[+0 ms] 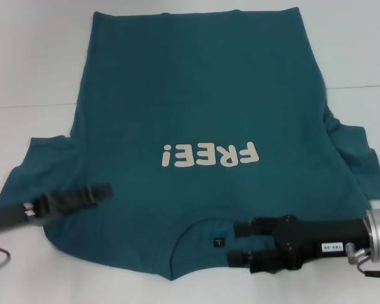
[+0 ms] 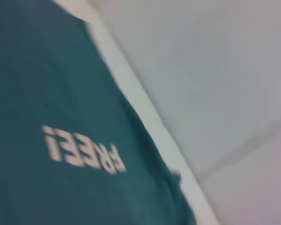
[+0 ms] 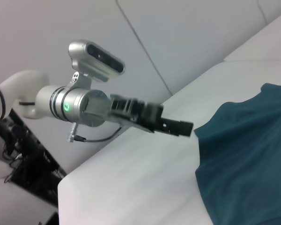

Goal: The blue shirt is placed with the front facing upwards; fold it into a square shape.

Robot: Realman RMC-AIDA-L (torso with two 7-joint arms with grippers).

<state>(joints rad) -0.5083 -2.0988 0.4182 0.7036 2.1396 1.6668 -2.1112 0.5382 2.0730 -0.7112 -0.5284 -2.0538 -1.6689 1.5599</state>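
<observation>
Your shirt [image 1: 196,126] lies flat on the table [image 1: 31,63], print up, collar nearest you, so both sleeves are easy to reach. Your left claw [image 1: 104,190] reaches in low over the left sleeve; it is blurry, so you cannot tell if it is wide or closed. Your right claw [image 1: 235,244] lies level by the collar, fingers apart, holding nothing.

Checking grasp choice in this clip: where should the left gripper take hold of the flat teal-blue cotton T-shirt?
Probably at the sleeve edge of the teal-blue cotton T-shirt on the robot's left, approaching from the outer side. The left gripper hovers there, and the cloth lies flat, so only edges offer a pinch.
</observation>
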